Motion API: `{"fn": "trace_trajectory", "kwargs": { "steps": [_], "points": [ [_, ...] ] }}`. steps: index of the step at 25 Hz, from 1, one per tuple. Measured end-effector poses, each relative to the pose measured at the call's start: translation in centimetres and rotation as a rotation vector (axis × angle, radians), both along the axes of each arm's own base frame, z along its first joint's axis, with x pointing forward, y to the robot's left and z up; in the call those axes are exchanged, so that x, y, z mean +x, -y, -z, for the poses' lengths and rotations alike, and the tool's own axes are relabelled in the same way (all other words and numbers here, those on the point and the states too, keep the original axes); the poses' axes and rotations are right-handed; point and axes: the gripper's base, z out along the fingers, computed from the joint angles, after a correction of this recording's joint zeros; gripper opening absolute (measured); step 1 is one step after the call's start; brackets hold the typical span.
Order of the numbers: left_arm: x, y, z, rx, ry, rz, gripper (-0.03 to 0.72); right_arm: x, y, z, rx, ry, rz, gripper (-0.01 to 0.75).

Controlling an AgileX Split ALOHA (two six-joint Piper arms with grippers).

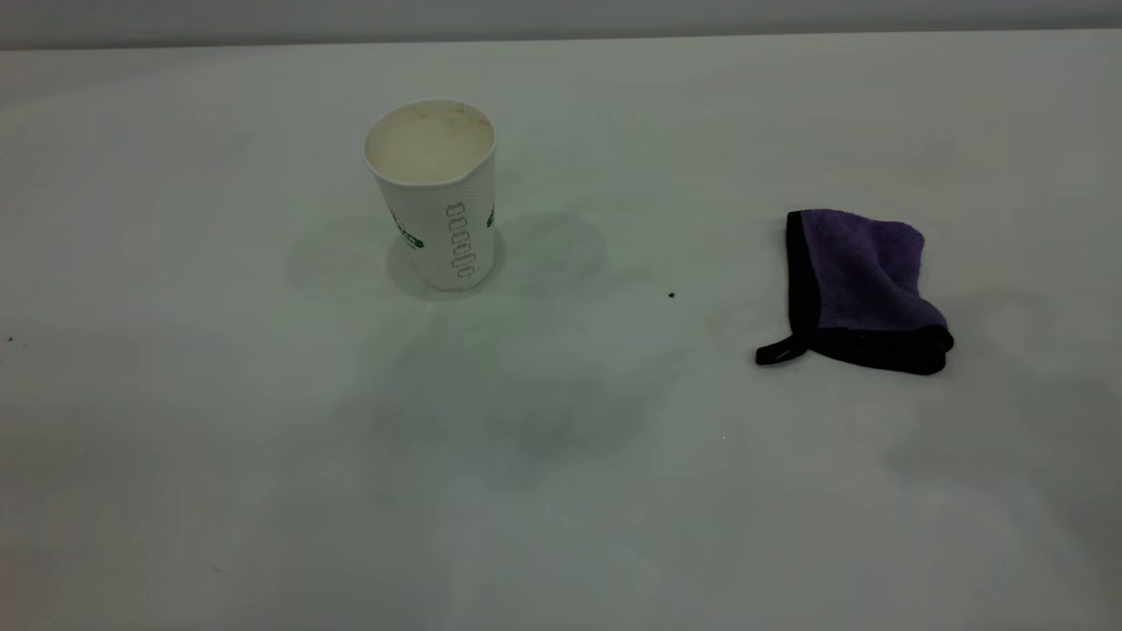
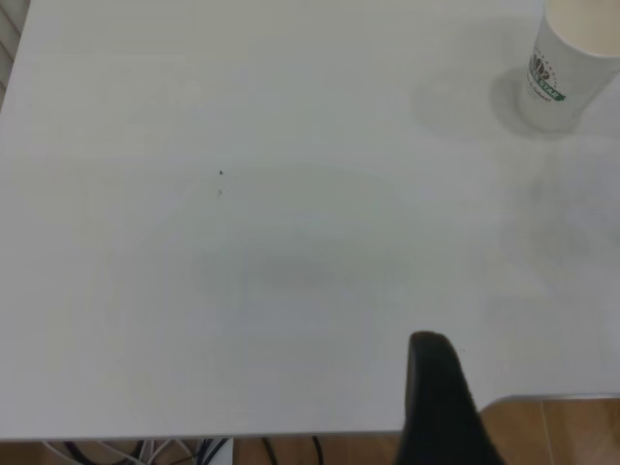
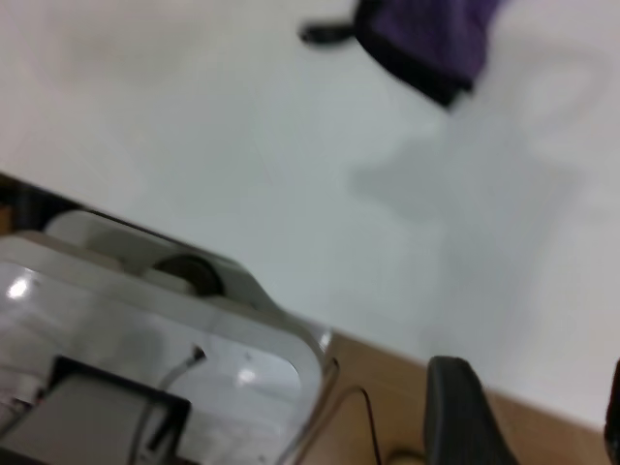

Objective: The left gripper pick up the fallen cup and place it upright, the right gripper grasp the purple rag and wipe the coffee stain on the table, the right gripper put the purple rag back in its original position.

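Note:
The cup (image 1: 436,194) stands upright on the table (image 1: 561,491), left of the middle, its cream inside showing; it also shows in the left wrist view (image 2: 572,68). The purple rag (image 1: 863,289) lies folded at the right, its black loop tab pointing left; the right wrist view shows it too (image 3: 426,39). No coffee stain shows on the table; only a tiny dark speck (image 1: 671,295) lies between cup and rag. Neither gripper is in the exterior view. My left gripper (image 2: 441,397) hangs over the table's near edge, far from the cup. My right gripper (image 3: 538,417) is open and empty, off the table's edge, far from the rag.
The table's near edge (image 2: 291,436) has wooden floor and cables below it. A silver-grey arm base (image 3: 145,320) stands beside the table edge near my right gripper. A grey wall runs along the table's far edge (image 1: 561,39).

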Motion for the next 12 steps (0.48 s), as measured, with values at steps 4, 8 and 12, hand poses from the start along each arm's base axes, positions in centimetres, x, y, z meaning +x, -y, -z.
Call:
{"fn": "trace_trajectory", "kwargs": {
  "steps": [4, 8, 12],
  "points": [
    [0.0, 0.0, 0.0, 0.0, 0.0, 0.0, 0.507, -5.6, 1.4, 1.5, -0.05, -0.021, 0.044, 0.401],
    [0.0, 0.0, 0.0, 0.0, 0.0, 0.0, 0.507, -10.3, 2.2, 4.3, -0.061, -0.041, 0.068, 0.401],
    [0.0, 0.0, 0.0, 0.0, 0.0, 0.0, 0.507, -14.0, 2.7, 6.7, -0.051, -0.007, 0.095, 0.401]
  ]
}}
